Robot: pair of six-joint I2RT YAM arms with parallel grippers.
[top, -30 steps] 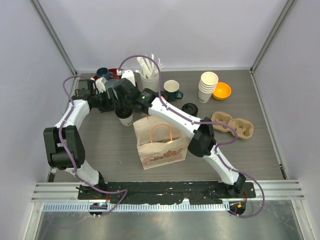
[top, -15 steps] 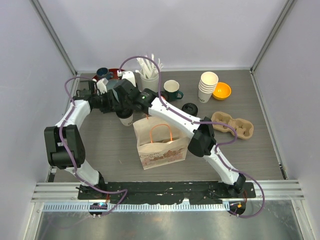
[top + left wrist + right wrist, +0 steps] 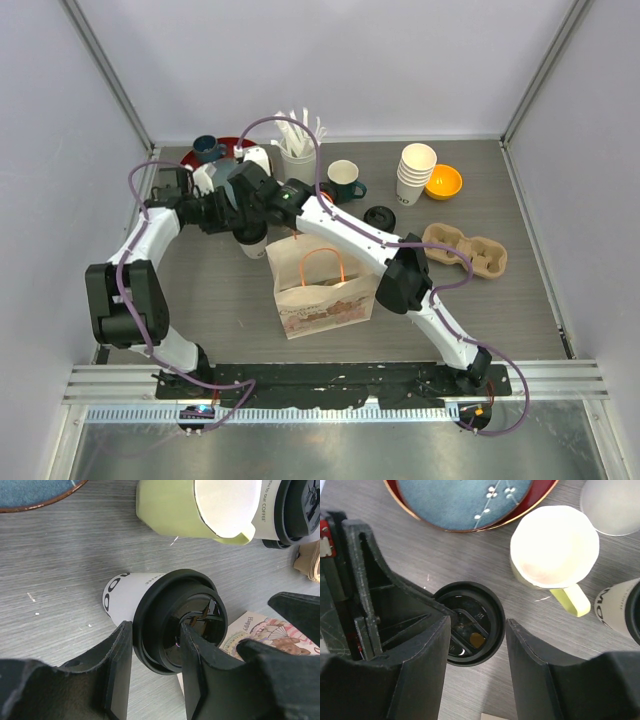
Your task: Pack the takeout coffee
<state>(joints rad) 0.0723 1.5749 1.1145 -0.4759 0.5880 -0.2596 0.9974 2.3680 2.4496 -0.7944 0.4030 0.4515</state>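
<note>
— Well, where's the lidded cup (image 3: 125, 587)?
— Upright on the tabletop (image 3: 470, 555) beside the bag (image 3: 320, 290), partly masked overhead. Left claw (image 3: 155, 630) seems to pinch its lid rim; right claw (image 3: 477, 625) hovers spread above. Second cup (image 3: 285, 510) is cropped.

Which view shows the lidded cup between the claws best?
Left wrist: the lidded cup shows lid and printed wall. Right wrist shows only its lid from above; in the top view the arms partly hide it.
</note>
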